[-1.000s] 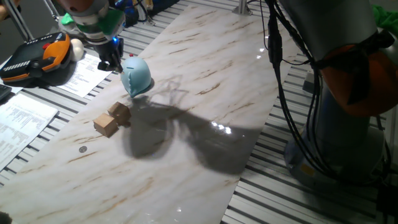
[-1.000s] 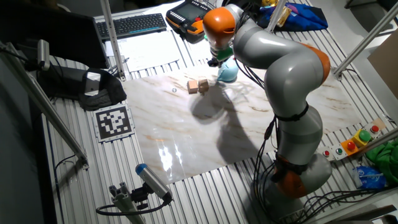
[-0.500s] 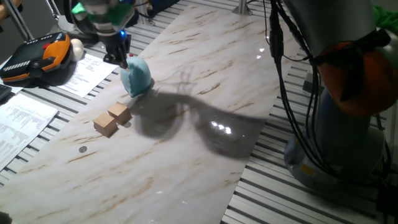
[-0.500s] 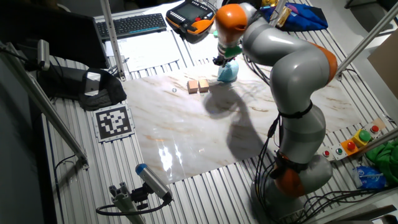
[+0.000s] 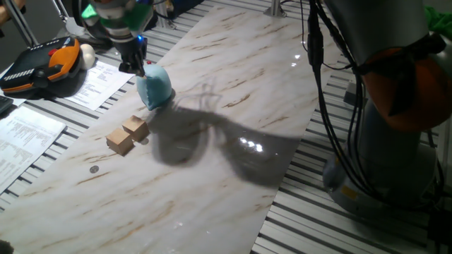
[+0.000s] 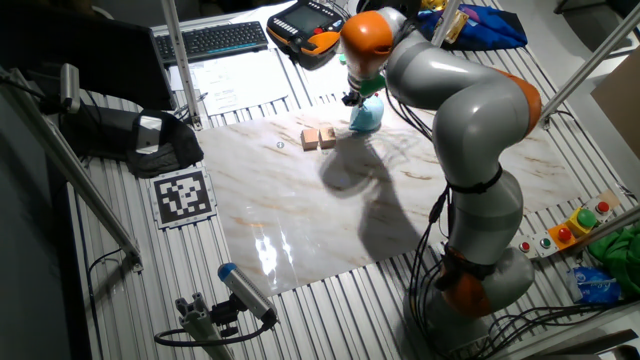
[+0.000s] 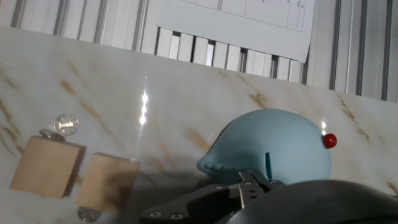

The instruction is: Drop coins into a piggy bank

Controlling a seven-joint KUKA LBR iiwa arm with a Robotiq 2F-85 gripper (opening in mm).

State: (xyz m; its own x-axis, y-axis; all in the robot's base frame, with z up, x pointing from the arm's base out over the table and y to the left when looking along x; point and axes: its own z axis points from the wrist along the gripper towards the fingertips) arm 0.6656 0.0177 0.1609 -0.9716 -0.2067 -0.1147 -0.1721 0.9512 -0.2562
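Gripper (image 5: 140, 68) sits upper left in one fixed view, tips just above the bank's (image 5: 155, 87) top; in hand view fingers (image 7: 249, 184) look pressed narrow together at bottom center, nothing visibly held, though can't be sure. Bank (image 7: 270, 149) lower right of hand view, slot facing up, red dot at right. Two cubes (image 7: 74, 172) lower left w/ coins touching: one (image 7: 66, 123) above left cube, one (image 7: 89, 214) under right cube. Another coin (image 5: 94, 169) left-center, close to the cubes (image 5: 128, 135).

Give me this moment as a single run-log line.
end effector: over piggy bank, state unclear | slot: on top | coins: on table beside wooden cubes | stage: at bank
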